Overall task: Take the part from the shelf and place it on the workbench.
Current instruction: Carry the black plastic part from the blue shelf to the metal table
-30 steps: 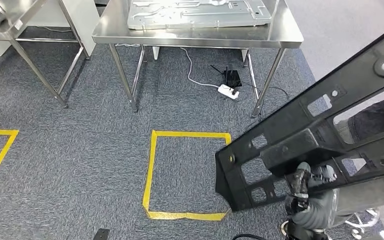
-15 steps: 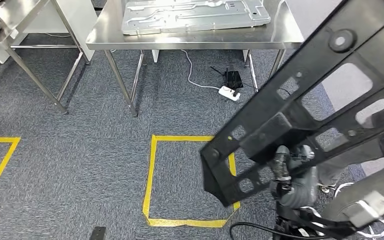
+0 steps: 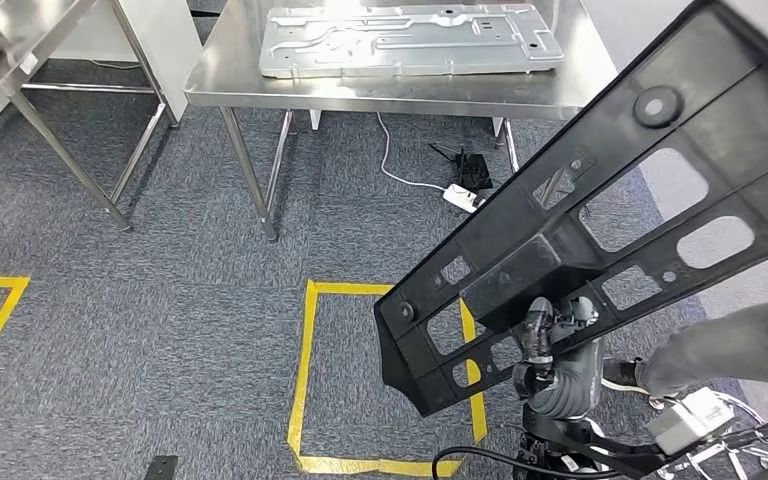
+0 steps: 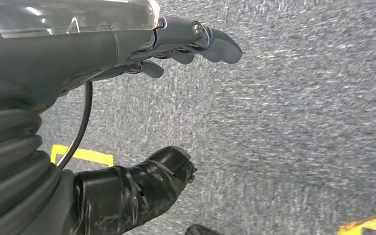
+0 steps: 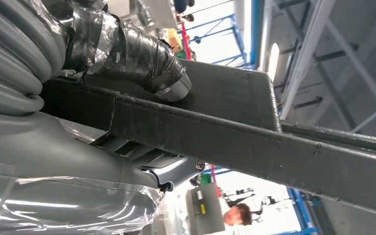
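A long black plastic part (image 3: 520, 265) with several cut-outs slants from the lower middle to the upper right of the head view. My right hand (image 3: 557, 365) grips it near its lower end. In the right wrist view the taped thumb (image 5: 147, 58) presses on one face of the part's rail (image 5: 254, 142) and the fingers wrap the other. The steel workbench (image 3: 360, 92) stands ahead at the top, carrying a flat silver metal plate (image 3: 410, 40). My left hand (image 4: 103, 54) hangs over the grey carpet, fingers apart, holding nothing.
A yellow tape square (image 3: 305, 370) marks the carpet below the part. A white power strip (image 3: 463, 198) and cables lie under the workbench. Another steel table (image 3: 20, 40) stands at the far left. A person's grey trouser leg (image 3: 720, 350) is close on the right.
The camera has shifted, so the workbench sits slightly differently. The part in my right hand has shifted slightly leftward in the view, its lower end now over the tape square's right side.
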Controlling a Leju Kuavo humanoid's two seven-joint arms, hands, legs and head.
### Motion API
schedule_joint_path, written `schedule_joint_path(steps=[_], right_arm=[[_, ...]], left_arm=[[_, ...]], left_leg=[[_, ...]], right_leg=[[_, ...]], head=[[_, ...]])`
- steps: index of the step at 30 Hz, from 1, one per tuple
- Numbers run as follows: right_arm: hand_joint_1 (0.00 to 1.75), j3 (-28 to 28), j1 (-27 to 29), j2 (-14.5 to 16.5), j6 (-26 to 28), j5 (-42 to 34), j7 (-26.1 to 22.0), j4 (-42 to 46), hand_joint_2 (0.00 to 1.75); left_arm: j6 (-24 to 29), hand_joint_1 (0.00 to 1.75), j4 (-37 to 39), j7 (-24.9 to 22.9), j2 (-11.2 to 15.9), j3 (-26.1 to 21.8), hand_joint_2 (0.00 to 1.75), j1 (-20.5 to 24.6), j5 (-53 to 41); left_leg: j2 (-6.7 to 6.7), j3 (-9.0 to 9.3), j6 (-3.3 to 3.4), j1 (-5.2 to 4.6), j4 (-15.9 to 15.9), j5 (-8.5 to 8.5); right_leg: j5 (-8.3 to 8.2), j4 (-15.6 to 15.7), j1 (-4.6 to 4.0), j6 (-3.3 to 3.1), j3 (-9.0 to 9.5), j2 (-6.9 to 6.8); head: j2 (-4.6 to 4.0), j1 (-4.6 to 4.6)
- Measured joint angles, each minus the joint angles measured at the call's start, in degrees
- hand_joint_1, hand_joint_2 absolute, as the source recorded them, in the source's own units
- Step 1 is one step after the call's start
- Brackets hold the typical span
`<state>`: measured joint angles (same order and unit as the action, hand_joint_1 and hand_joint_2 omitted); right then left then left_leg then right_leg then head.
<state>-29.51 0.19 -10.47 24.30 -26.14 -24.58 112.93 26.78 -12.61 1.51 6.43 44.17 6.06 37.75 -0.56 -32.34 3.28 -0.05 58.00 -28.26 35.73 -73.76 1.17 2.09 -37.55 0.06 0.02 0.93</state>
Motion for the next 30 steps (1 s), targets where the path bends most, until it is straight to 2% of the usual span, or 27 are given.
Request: schedule_joint_path(steps=[1, 2, 4, 5, 6, 8, 10, 11, 12, 15, 16, 17, 18, 19, 20, 21, 22, 23, 26, 27, 28, 30], right_arm=[[1.75, -0.08, 0.1, 0.01, 0.05, 0.0, -0.02, -0.3, 1.75], [1.75, -0.13, 0.11, 0.04, 0.05, 0.0, -0.03, -0.62, 1.75], [1.75, -0.15, -0.01, 0.13, -0.23, -0.02, -0.09, -1.23, 1.75], [1.75, -0.15, -0.17, 0.2, -0.56, -0.06, -0.17, -1.57, 1.75], [1.75, -0.16, -0.31, 0.29, -1.01, -0.11, -0.29, -1.83, 1.75], [1.75, -0.17, -0.73, 0.59, -1.91, -0.18, -0.51, -2.23, 1.75], [1.75, -0.17, -1.42, 1.06, -2.72, -0.1, -0.51, -2.51, 1.75], [1.75, -0.17, -2.05, 1.36, -3.21, -0.03, -0.37, -2.71, 1.75], [1.75, -0.17, -2.82, 1.65, -3.76, 0.07, -0.17, -2.95, 1.75], [1.75, -0.17, -5.34, 2.58, -5.49, 0.21, 0.71, -4.33, 1.75], [1.75, -0.17, -5.92, 2.83, -5.87, 0.14, 1.24, -4.88, 1.75], [1.75, -0.17, -6.34, 3.02, -6.11, 0.06, 1.79, -5.41, 1.75], [1.75, -0.17, -6.65, 3.18, -6.26, -0.03, 2.31, -5.9, 1.75], [1.75, -0.17, -6.89, 3.31, -6.46, -0.09, 2.63, -6.36, 1.75], [1.75, -0.17, -7.12, 3.43, -6.8, -0.09, 2.66, -6.81, 1.75], [1.75, -0.17, -7.44, 3.52, -7.23, -0.09, 2.6, -7.22, 1.75], [1.75, -0.17, -7.79, 3.58, -7.67, -0.09, 2.54, -7.58, 1.75], [1.75, -0.17, -8.16, 3.6, -8.03, -0.1, 2.53, -7.87, 1.75], [1.75, -0.17, -9.11, 3.6, -8.41, -0.11, 3.19, -8.33, 1.75], [1.75, -0.17, -9.28, 3.59, -8.35, 0.1, 3.46, -8.4, 1.75], [1.75, -0.17, -9.3, 3.58, -8.15, 0.48, 3.71, -8.49, 1.75], [1.75, -0.17, -8.97, 3.54, -7.41, 1.55, 4.08, -8.56, 1.75]], left_arm=[[-0.1, 0.0, 0.0, 0.14, 0.0, -0.09, 1.75, -0.06, 0.19], [-0.2, 0.0, 0.0, 0.21, -0.01, -0.17, 1.75, -0.1, 0.31], [-0.32, 0.0, 0.0, 0.54, -0.22, -0.33, 1.75, -0.14, 0.38], [-0.31, 0.0, 0.0, 0.96, -0.37, -0.4, 1.75, -0.1, 0.37], [-0.23, 0.0, 0.0, 1.5, -0.51, -0.45, 1.75, -0.06, 0.38], [0.14, 0.0, 0.0, 2.73, -0.6, -0.6, 1.75, 0.01, 0.49], [0.57, 0.0, -0.01, 3.96, -0.53, -0.8, 1.75, 0.11, 0.83], [0.75, 0.0, -0.01, 4.66, -0.51, -0.91, 1.75, 0.26, 1.04], [0.9, 0.0, -0.02, 5.29, -0.44, -1.06, 1.75, 0.47, 1.25], [1.03, 0.0, -0.02, 6.33, -0.17, -1.65, 1.75, 1.03, 1.8], [0.88, 0.0, -0.02, 6.18, -0.11, -1.81, 1.75, 1.08, 2.08], [0.67, 0.0, -0.02, 5.89, -0.07, -1.98, 1.75, 1.08, 2.3], [0.44, 0.0, -0.02, 5.61, -0.05, -2.14, 1.75, 1.05, 2.45], [0.26, 0.0, -0.02, 5.57, -0.03, -2.27, 1.75, 0.99, 2.56], [0.13, 0.0, -0.02, 5.87, -0.01, -2.41, 1.75, 0.81, 2.56], [0.01, 0.0, -0.02, 6.42, 0.0, -2.54, 1.75, 0.65, 2.56], [-0.09, 0.0, -0.02, 7.04, 0.0, -2.63, 1.75, 0.44, 2.6], [-0.18, 0.0, -0.02, 7.53, 0.0, -2.7, 1.75, 0.23, 2.69], [-0.47, 0.0, 0.0, 8.1, -0.01, -2.76, 1.75, -0.11, 2.99], [-0.61, 0.0, 0.0, 8.14, -0.02, -2.78, 1.75, -0.11, 3.01], [-0.74, 0.0, 0.0, 8.15, -0.03, -2.79, 1.75, -0.07, 2.99], [-0.88, 0.0, 0.0, 8.15, -0.08, -2.8, 1.75, -0.1, 2.97]], left_leg=[[-0.04, 0.56, 0.09, -0.2, 0.0, -0.42], [-0.09, 1.3, 0.11, -0.41, 0.0, -0.92], [-0.17, 2.73, 0.03, -0.72, -0.03, -1.99], [-0.25, 3.19, -0.13, -0.82, -0.03, -2.45], [-0.26, 3.34, -0.4, -0.84, -0.05, -2.84], [-0.2, 3.81, -1.03, -0.9, 0.18, -3.21], [0.0, 4.23, -1.64, -0.9, 0.83, -3.83], [0.05, 3.63, -2.05, -0.82, 2.08, -4.31], [0.11, 2.21, -2.52, -0.63, 4.4, -4.98], [0.18, -4.49, -3.87, 0.13, 13.05, -7.71], [0.18, -6.0, -4.1, 0.34, 13.91, -7.85], [0.19, -6.64, -4.23, 0.5, 13.02, -6.87], [0.21, -6.47, -4.24, 0.61, 10.49, -4.58], [0.26, -5.86, -4.18, 0.68, 7.08, -1.37], [0.32, -5.38, -4.04, 0.6, 4.3, 0.66], [0.37, -4.94, -3.78, 0.46, 2.43, 1.76], [0.4, -4.79, -3.44, 0.31, 1.66, 2.35], [0.38, -4.76, -3.07, 0.15, 1.81, 1.93], [0.35, -3.63, -1.95, 0.53, 1.03, 2.76], [0.36, -3.15, -1.58, 0.67, 0.7, 2.69], [0.37, -2.79, -1.26, 0.63, 0.54, 2.47], [0.3, -2.17, -0.79, 0.55, 0.5, 1.8]], right_leg=[[-0.86, -0.16, -0.19, -0.23, -1.02, 0.0], [-2.92, 1.86, -0.42, -0.62, -1.02, 0.0], [-8.08, 8.28, -1.09, -1.8, 0.34, -0.03], [-9.16, 11.1, -1.45, -2.33, 0.83, -0.08], [-9.73, 12.64, -1.71, -2.72, 1.17, -0.1], [-9.23, 13.74, -1.8, -3.12, 1.51, -0.06], [-9.8, 14.28, -1.32, -3.46, 2.58, -0.03], [-9.76, 14.51, -1.11, -3.61, 3.12, -0.05], [-9.7, 14.71, -0.91, -3.72, 3.56, -0.07], [-8.88, 14.84, -0.77, -3.85, 4.44, 0.01], [-8.47, 14.83, -0.7, -3.79, 4.92, 0.07], [-8.02, 14.83, -0.62, -3.66, 5.53, 0.12], [-7.53, 14.82, -0.54, -3.48, 6.23, 0.13], [-7.02, 14.84, -0.48, -3.26, 6.84, 0.1], [-6.56, 14.81, -0.48, -2.97, 7.4, 0.09], [-6.14, 14.81, -0.51, -2.62, 7.7, 0.09], [-5.8, 14.82, -0.55, -2.24, 7.84, 0.12], [-5.54, 14.89, -0.6, -1.86, 8.01, 0.18], [-4.34, 13.97, -0.72, -0.83, 8.14, 0.16], [-3.37, 11.83, -0.72, -0.58, 7.14, 0.13], [-2.17, 8.55, -0.64, -0.42, 5.29, 0.11], [-0.38, 1.28, -0.63, -0.26, 0.32, 0.1]], head=[[0.0, 0.0], [0.0, 0.01], [0.0, 0.05], [0.0, 0.11], [0.0, 0.15], [0.0, 0.25], [0.0, 0.28], [0.0, 0.37], [0.0, 0.45], [0.0, 0.65], [0.0, 0.67], [0.0, 0.66], [0.0, 0.66], [0.0, 0.67], [0.0, 0.63], [0.0, 0.63], [0.0, 0.6], [0.0, 0.57], [0.0, 0.46], [0.0, 0.4], [0.0, 0.32], [0.0, 0.21]])
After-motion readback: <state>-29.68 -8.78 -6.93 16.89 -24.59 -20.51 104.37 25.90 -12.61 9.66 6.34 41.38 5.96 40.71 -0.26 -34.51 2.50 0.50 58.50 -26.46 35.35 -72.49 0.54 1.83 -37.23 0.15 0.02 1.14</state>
